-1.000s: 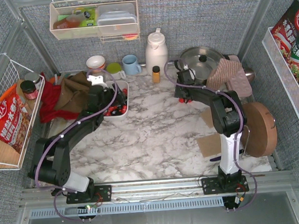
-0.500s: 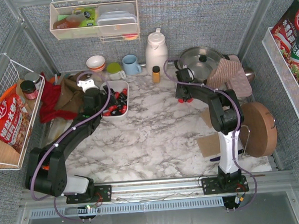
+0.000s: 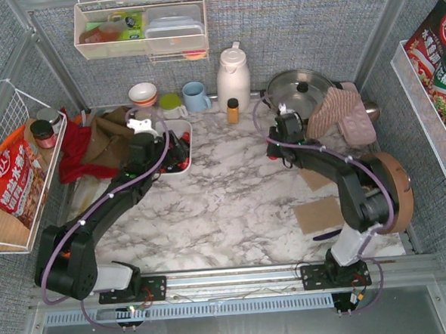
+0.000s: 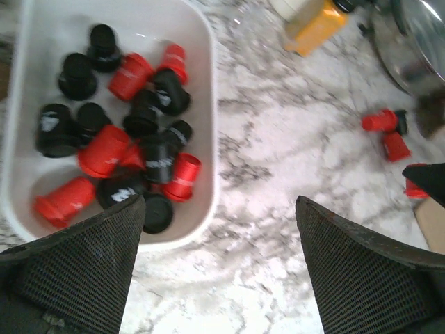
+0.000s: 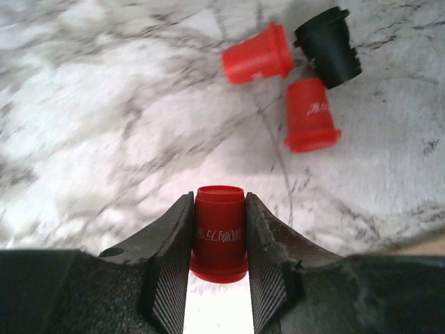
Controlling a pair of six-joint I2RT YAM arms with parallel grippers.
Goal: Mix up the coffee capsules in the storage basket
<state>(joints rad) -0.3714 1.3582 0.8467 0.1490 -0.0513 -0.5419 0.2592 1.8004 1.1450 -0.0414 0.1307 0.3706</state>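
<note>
Pinching one red capsule (image 5: 219, 233), the right hand (image 5: 219, 203) should lift straight up and carry it to the storage basket (image 4: 203, 49), where the left hand (image 4: 219, 209) hovers spread wide.

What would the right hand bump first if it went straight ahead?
Probably the marble table; the right hand, gripping a red capsule, aims short of three loose capsules. Depth is unclear.

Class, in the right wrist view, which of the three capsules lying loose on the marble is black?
The top-right capsule; the left capsule and the lower capsule are red.
</note>
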